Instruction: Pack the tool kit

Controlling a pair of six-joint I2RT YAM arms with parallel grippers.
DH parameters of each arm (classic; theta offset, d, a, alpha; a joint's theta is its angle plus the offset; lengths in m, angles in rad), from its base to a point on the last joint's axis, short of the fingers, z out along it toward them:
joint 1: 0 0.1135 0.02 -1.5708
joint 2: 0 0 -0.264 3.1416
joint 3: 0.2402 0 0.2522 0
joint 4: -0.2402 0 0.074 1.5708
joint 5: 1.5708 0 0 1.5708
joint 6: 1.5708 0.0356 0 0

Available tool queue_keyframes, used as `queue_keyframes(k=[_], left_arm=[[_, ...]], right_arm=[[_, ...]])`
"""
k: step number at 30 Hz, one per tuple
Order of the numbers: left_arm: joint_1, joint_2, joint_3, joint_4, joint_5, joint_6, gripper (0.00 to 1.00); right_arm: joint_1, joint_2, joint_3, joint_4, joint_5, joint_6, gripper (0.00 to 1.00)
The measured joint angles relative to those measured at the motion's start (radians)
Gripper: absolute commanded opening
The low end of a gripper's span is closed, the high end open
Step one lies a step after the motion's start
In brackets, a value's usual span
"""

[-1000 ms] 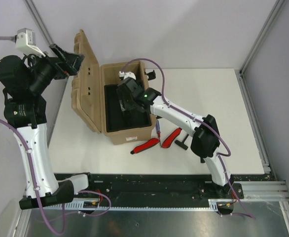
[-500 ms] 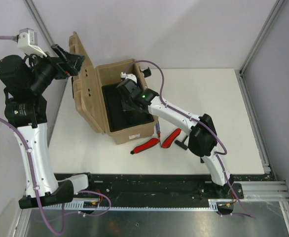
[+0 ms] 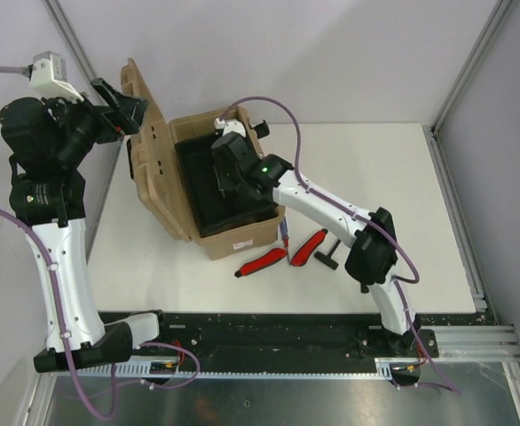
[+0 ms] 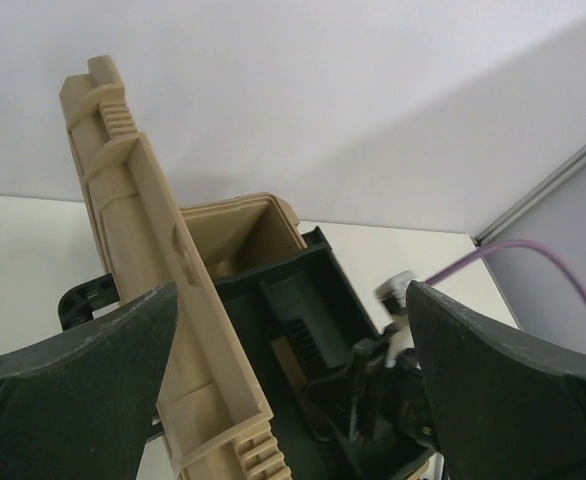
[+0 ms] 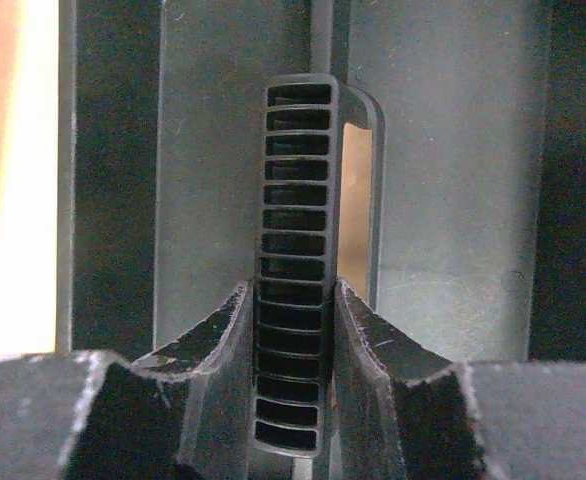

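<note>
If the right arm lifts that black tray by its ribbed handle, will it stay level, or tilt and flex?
Probably stiff: the tray looks like moulded plastic, and its handle is ribbed. No tools show in it, so it is likely light. The right arm's fingers pinch only that one narrow handle, so the tray may tilt about the grip.

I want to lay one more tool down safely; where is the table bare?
Bare: the table right of the toolbox to the right edge; also its near-left corner. Crowded: in front of the toolbox, with red-handled tools and the right arm.
</note>
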Motion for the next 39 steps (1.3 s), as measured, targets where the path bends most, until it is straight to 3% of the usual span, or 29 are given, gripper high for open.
queue_keyframes(k=[11,15,22,30,39], left_arm=[[0.000,0.019,0.041,-0.037,-0.086,0.014,0.99],[0.000,0.023,0.062,-0.047,-0.111,0.014,0.99],[0.000,0.045,0.088,-0.059,-0.121,0.014,0.99],[0.000,0.087,0.105,-0.066,-0.109,0.013,0.99],[-0.001,0.101,0.112,-0.066,-0.103,0.013,0.99]], right_arm=[[-0.081,-0.232,-0.044,0.088,0.008,0.003,0.00],[-0.223,-0.380,-0.206,0.123,0.011,0.012,0.00],[-0.598,-0.544,-0.517,0.151,0.010,0.028,0.00],[-0.856,-0.533,-0.743,0.165,-0.044,0.011,0.00],[-1.006,-0.318,-0.792,0.303,-0.098,-0.008,0.00]])
